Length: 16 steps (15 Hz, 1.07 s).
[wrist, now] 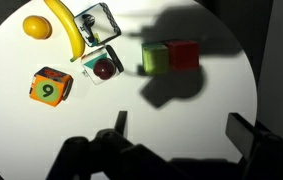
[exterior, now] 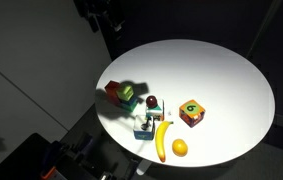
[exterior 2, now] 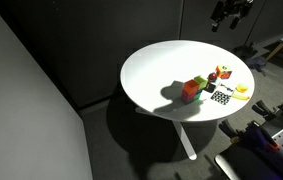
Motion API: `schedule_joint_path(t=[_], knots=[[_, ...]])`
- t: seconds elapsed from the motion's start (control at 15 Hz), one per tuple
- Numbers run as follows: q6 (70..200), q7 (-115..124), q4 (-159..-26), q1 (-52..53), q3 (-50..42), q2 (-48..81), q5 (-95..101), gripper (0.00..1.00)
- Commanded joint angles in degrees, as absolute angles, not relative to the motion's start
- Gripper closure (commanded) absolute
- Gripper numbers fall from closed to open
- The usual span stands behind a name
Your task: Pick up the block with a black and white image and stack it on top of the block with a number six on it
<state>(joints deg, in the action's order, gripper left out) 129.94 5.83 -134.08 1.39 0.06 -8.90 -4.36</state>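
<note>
The block with a black and white image [wrist: 96, 22] has a white top face with a black picture. It sits next to a banana [wrist: 69, 30] in the wrist view and also shows in an exterior view [exterior: 146, 126]. The block with a number six [wrist: 50, 87] has orange-red sides and a green circle around the number. It stands alone on the white round table [exterior: 221, 70], as an exterior view [exterior: 191, 112] also shows. My gripper [wrist: 181, 128] is open and empty. It hangs high above the table, away from all the blocks, in both exterior views [exterior: 106, 15] [exterior 2: 231, 12].
A plain green block [wrist: 156, 57] and a red block [wrist: 184, 55] sit side by side. A block with a dark red fruit on top lies between them and the banana. An orange [wrist: 37, 27] lies near the table edge.
</note>
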Motion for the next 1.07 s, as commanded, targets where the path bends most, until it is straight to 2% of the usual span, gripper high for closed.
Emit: schedule_joint_path(t=[0.0,1.0], knots=[[128.7,1.9,-135.0,0.6,-1.1,-9.9,-6.4,0.0],[129.9,3.3,-134.9,-0.6,-1.5,-8.5,-4.2,0.0]])
